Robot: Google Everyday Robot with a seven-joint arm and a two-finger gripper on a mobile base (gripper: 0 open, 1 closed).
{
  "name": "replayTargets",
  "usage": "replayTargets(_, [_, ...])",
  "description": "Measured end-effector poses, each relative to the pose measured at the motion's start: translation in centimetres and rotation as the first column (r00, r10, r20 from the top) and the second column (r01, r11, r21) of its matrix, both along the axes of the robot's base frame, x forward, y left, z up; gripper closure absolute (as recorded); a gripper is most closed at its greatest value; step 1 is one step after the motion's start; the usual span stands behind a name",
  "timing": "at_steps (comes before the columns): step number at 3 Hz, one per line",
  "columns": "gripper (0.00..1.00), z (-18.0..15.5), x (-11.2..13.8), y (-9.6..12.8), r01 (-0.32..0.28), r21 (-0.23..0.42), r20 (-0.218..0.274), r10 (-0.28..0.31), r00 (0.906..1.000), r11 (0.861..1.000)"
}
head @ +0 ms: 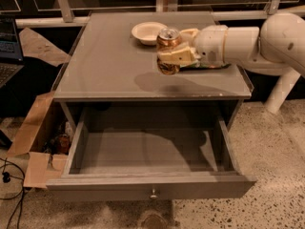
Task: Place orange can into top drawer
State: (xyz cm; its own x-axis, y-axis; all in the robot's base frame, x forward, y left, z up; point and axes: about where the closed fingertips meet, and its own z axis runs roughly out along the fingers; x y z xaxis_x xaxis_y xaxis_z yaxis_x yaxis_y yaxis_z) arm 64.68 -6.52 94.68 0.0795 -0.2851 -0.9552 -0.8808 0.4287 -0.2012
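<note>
My gripper [175,54] reaches in from the right and is shut on the orange can [167,38]. The can is upright, silver top up, and lifted above the grey cabinet top [109,66]; its shadow falls on the surface below. The top drawer [147,149] stands pulled open and empty beneath, with a small round metal knob [153,193] at the centre of its front panel. The can hangs over the cabinet top, behind the drawer opening.
A small cream bowl [148,32] sits at the back of the cabinet top. A green snack bag [209,67] lies under my arm. A cardboard box [35,142] stands on the floor to the left. A laptop [9,46] is at far left.
</note>
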Motion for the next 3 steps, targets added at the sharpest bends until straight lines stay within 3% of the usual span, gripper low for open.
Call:
replayTargets(1, [1.0, 0.3, -5.0, -1.2, 0.116, 0.067, 0.012, -0.117, 0.9931, 0.991])
replayTargets(2, [1.0, -0.1, -8.1, -1.0, 0.223, 0.114, 0.027, -0.227, 0.9735, 0.968])
replayTargets(3, [1.0, 0.8, -8.4, -1.0, 0.281, 0.135, 0.046, -0.289, 0.9561, 0.95])
